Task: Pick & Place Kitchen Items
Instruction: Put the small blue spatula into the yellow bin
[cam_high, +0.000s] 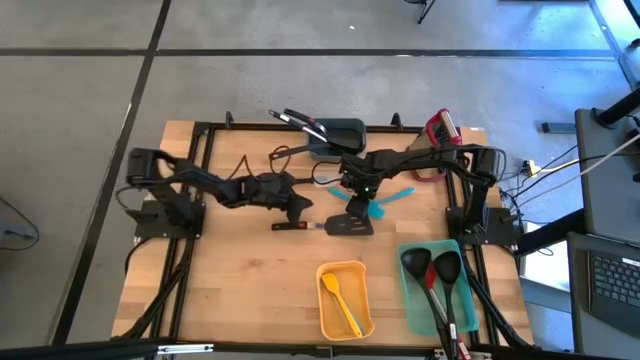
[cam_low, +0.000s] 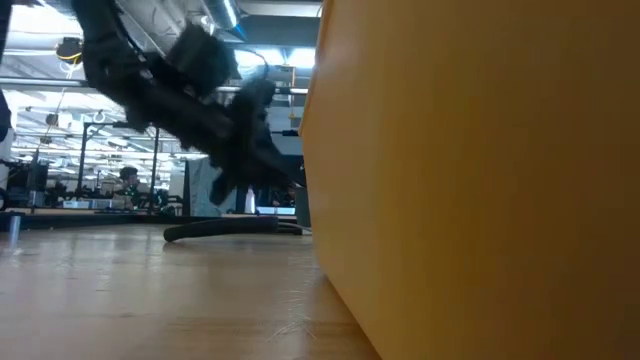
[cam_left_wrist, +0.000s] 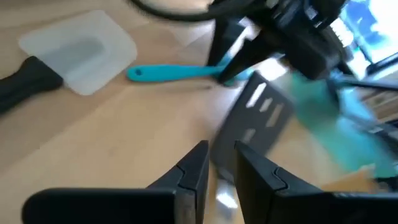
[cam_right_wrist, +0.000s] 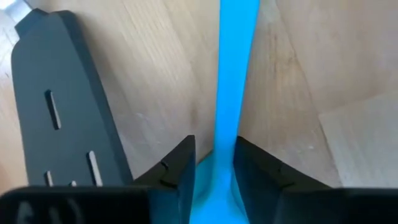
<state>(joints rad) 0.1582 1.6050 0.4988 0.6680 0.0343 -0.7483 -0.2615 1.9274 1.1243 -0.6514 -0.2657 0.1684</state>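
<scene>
The teal spatula (cam_right_wrist: 235, 74) lies flat on the wooden table (cam_high: 240, 290) near its middle, its handle running straight between the fingers (cam_right_wrist: 177, 168) of the right gripper (cam_high: 362, 192), which straddle it closely from above (whether they actually pinch it cannot be told). Just beside it lies a black slotted turner (cam_high: 349, 224). The left gripper (cam_high: 297, 208) hovers at that turner's handle end, fingers (cam_left_wrist: 189, 174) narrowly parted with nothing between them. Farther out sit a yellow bin (cam_high: 345, 300) holding a yellow spatula (cam_high: 340, 300) and a teal tray (cam_high: 437, 290) holding black ladles (cam_high: 432, 272)
</scene>
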